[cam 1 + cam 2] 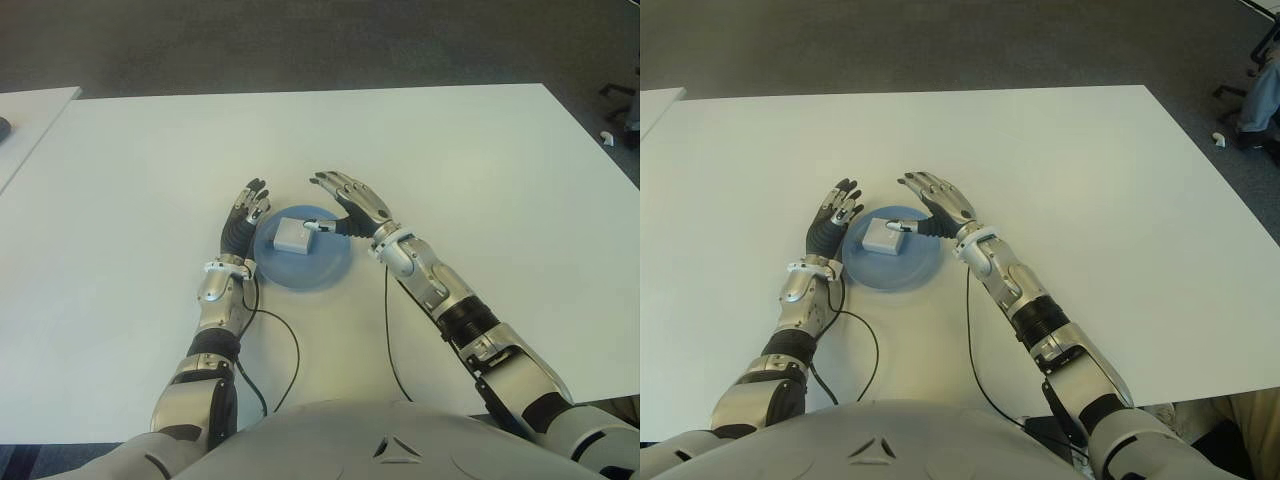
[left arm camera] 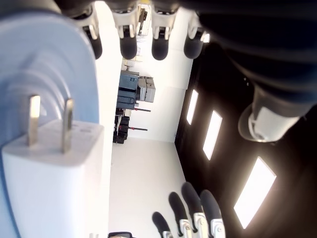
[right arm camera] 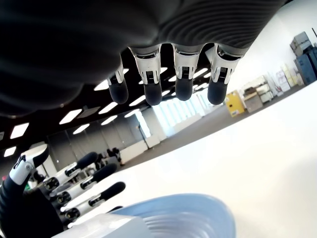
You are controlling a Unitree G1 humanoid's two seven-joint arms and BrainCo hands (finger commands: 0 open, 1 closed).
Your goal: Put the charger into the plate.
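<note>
Charger (image 1: 294, 235) — white, prongs visible in your left wrist view — lies inside the blue plate (image 1: 318, 270) on the white table (image 1: 480, 170). Your left hand (image 1: 245, 218) sits just beside the plate's left rim, fingers spread, holding nothing. Your right hand (image 1: 352, 204) hovers at the right rim — fingers extended, thumb tip near the charger, nothing gripped.

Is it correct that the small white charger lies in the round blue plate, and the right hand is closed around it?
Not quite. The small white charger does lie in the round blue plate, but the right hand is open beside it, gripping nothing; the right wrist view shows its fingers extended.
</note>
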